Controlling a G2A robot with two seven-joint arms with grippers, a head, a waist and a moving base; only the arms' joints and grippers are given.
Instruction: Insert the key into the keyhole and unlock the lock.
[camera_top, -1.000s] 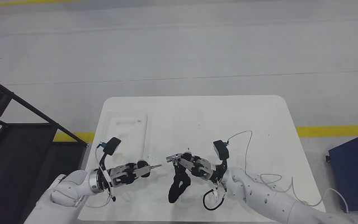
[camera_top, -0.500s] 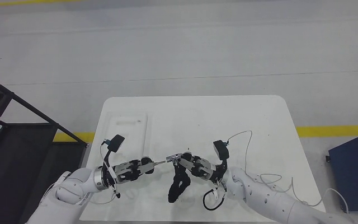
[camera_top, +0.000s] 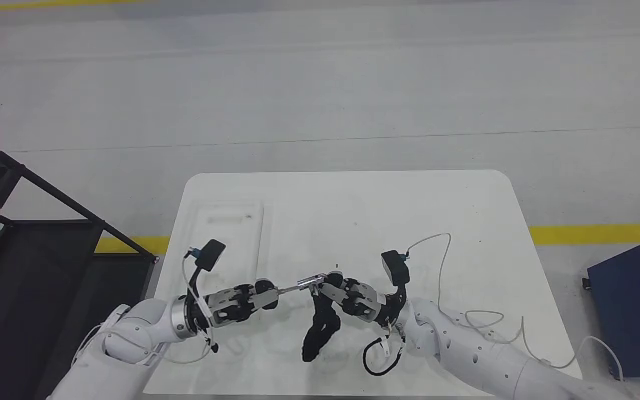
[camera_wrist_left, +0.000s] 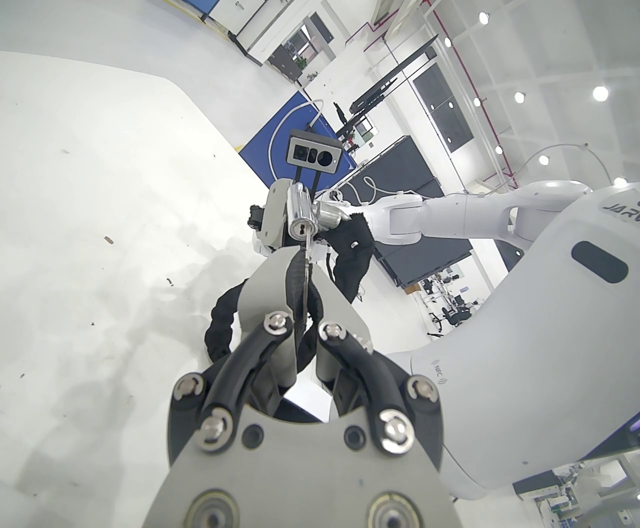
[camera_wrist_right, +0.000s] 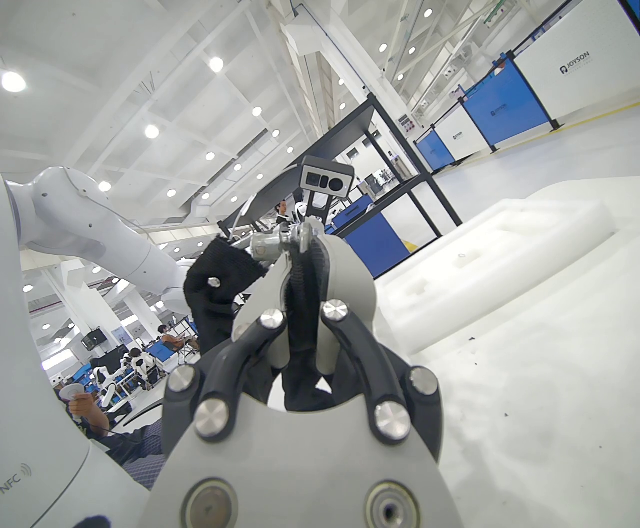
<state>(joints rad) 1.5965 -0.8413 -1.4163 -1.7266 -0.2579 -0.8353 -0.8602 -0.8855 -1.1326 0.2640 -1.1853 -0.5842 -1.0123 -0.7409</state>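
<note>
**Key at the lock face, not seated**

Table: white, with rounded corners. Both arms work above its near edge, about midway along it.

Left gripper: the fingers are drawn narrow and clamp the key by its head. The blade projects past the fingertips towards the right arm. In the left wrist view the gripper pinches the key edge-on between both pads.

Right gripper: closed on the lock, which it holds clear of the table with the cylinder end facing the left arm. In the right wrist view the gripper grips the lock's black cable between its fingers, and the metal lock body sits at the fingertips. A loop of the black cable hangs from the lock towards the near edge.

Lock and key: in the left wrist view the round face of the lock is turned to the camera and the keyhole shows as an unfilled slot. The key tip sits at the rim of that face, just beside the slot and not in it. Whether the tip touches the metal cannot be told.

Other items: a white foam tray with moulded recesses lies along the table's left edge, well apart from the right gripper.
</note>
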